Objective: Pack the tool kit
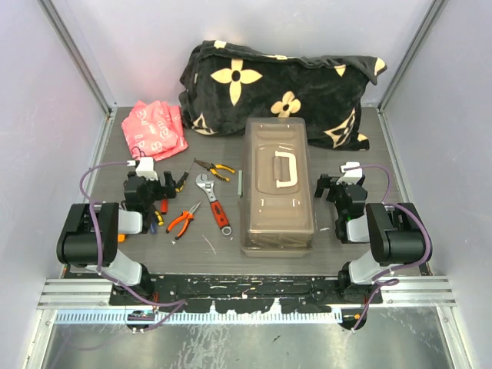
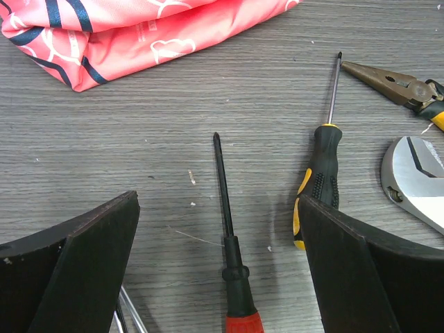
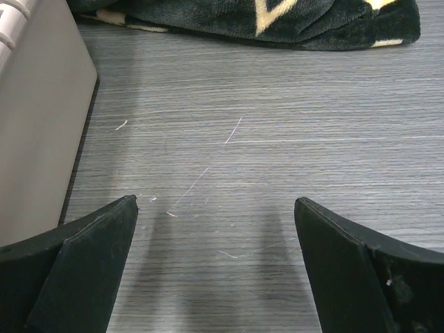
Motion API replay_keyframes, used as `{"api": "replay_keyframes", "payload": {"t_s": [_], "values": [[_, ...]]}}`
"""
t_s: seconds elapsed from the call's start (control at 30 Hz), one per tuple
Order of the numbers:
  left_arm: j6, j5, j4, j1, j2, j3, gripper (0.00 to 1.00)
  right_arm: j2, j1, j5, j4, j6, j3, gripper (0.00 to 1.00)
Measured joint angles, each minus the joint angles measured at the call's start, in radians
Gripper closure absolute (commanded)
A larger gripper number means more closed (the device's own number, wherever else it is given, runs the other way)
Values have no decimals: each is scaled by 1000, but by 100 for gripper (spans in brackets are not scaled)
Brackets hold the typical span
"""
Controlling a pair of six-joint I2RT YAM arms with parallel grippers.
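Your toolbox [image 1: 277, 184] sits frame centre, lid shut. Pliers [image 1: 183, 223] and wrench [image 1: 214, 201] lie outside, frame-left of it. Left gripper [image 2: 216, 201] spread over a screwdriver [image 2: 229, 236]; right gripper [image 3: 215, 202] spread, empty.

Pale lilac walls [image 1: 46, 115] enclose a grey wood-grain table [image 1: 192, 250] under soft even light

looks to me like a robot lab test cell, not a home or shop: plain white panel walls [image 1: 46, 138] on 3 sides, alu frame posts [image 1: 79, 61], grey wood-grain tabletop [image 3: 277, 139], slotted alu rail [image 1: 246, 290] at the near edge w/ left arm [image 1: 96, 234] & right arm [image 1: 392, 231] bolted by it, cables [image 1: 83, 188] looping loose. toolbox [image 1: 277, 184] & blanket [image 1: 284, 84] share the one table.
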Motion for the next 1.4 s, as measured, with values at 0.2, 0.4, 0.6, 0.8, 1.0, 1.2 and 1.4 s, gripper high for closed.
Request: {"api": "replay_keyframes", "payload": {"t_s": [0.2,0.4,0.6,0.8,1.0,1.2,1.4], "values": [[11,7,-2,0,0,1,2,0,0,0,0,0,0,0],[14,34,-226,0,-91,94,2,-2,0,7,-1,1,0,0],[8,98,-512,0,-347,201,2,-182,0,132,-167,18,10,0],[-38,203,-745,0,-526,274,2,-450,0,250,-445,50,97,2],[-158,389,-932,0,-486,402,1,-620,0,262,-887,114,347,7],[-339,523,-959,-4,-382,451,5,-692,0,139,-1199,159,583,13],[-547,601,-908,-73,-200,547,5,-705,29,-39,-1432,196,735,15]]}}
